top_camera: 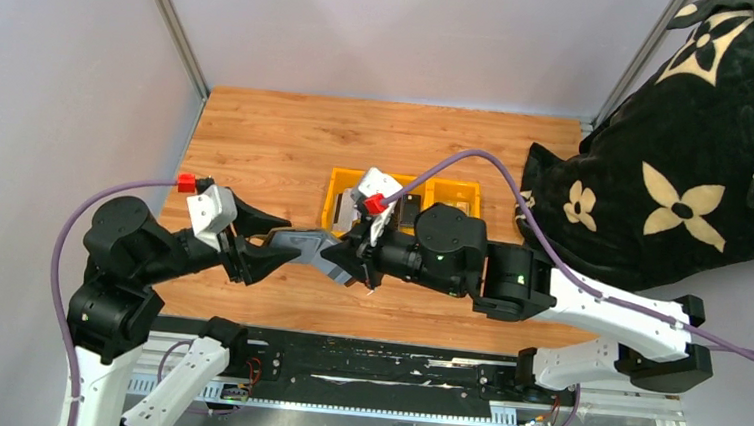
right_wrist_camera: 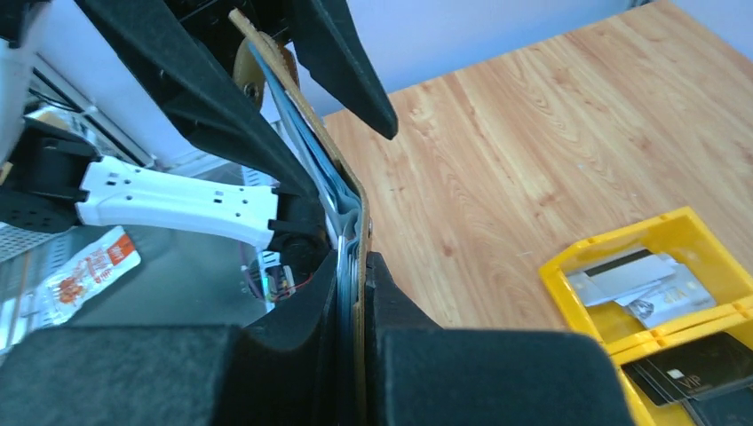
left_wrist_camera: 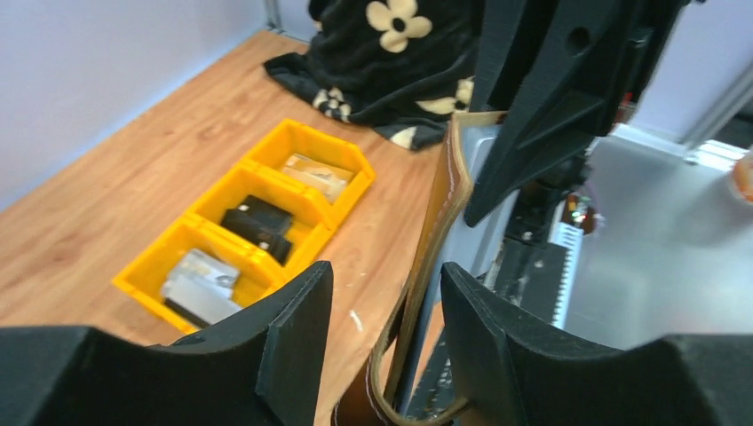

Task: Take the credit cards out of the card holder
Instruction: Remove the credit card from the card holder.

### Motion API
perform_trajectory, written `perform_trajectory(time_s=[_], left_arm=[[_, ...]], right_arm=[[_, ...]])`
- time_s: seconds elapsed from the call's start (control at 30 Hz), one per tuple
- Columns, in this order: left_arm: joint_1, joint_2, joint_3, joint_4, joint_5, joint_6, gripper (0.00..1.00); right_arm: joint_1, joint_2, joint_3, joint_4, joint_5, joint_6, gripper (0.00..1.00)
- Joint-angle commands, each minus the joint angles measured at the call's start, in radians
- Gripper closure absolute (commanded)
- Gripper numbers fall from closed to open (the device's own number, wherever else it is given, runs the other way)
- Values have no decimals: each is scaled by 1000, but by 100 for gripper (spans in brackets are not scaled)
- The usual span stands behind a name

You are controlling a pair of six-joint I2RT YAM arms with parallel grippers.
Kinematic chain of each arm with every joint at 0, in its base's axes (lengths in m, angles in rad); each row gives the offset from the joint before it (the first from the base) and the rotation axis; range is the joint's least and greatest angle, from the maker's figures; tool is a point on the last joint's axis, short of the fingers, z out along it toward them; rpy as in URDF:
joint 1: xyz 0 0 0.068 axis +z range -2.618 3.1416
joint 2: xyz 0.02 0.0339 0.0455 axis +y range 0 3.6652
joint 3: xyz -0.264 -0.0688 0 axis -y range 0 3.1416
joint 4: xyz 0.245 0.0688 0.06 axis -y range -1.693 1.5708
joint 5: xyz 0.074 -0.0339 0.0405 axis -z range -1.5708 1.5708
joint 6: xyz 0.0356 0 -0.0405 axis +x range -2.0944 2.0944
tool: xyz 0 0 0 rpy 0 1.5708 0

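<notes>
The card holder (top_camera: 313,245) is held in the air between my two grippers, brown outside and silvery-grey inside. My right gripper (top_camera: 352,257) is shut on one end of it; in the right wrist view (right_wrist_camera: 353,262) the jaws pinch its edge (right_wrist_camera: 348,209). My left gripper (top_camera: 286,244) is open, with its fingers on either side of the holder's other end. In the left wrist view (left_wrist_camera: 384,288) the holder's edge (left_wrist_camera: 435,240) stands between the spread fingers (left_wrist_camera: 293,337). Credit cards lie in the yellow bin: silver (left_wrist_camera: 200,280), black (left_wrist_camera: 257,222) and tan (left_wrist_camera: 315,173).
A yellow three-compartment bin (top_camera: 339,182) sits on the wooden table behind the grippers, and it also shows in the right wrist view (right_wrist_camera: 568,257). A black blanket with cream flowers (top_camera: 676,184) lies at the right. Grey walls enclose the table.
</notes>
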Motion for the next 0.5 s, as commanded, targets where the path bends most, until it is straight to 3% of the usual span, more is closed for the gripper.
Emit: perform_trajectory(time_s=[0.0,0.2,0.47], left_arm=[[-1,50,53,2,101,-142,50],[-2,115,114,20,165,-237,73],[-1,133,102,44,202,-294,98]], right_arm=[[-97,-97,-103,196,-280,96,100],[-200,-140,-189,267,-495,180,100],[-224,-116,-166,229,-655,166,99]])
